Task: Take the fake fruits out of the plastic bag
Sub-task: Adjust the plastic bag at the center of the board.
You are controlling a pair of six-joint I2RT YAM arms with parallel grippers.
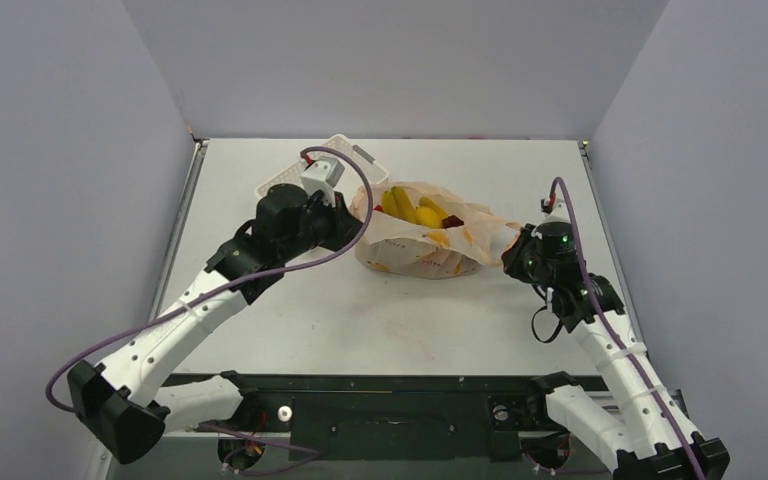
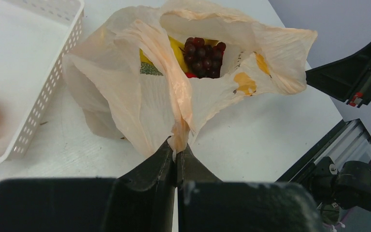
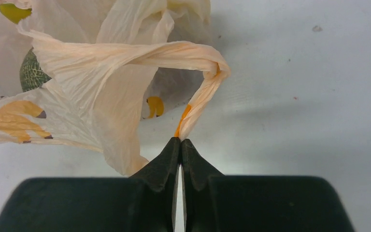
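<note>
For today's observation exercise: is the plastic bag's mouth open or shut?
The bag is open: the left gripper and right gripper each pinch an edge; grapes and bananas show inside.

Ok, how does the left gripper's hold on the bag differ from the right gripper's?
The left gripper pinches a gathered fold of the plastic bag on the side nearest the white basket; the right gripper pinches a thin twisted handle at the opposite end. The left gripper's fold runs straight up to the mouth; the right gripper's handle loops over. Both are shut on the bag.
</note>
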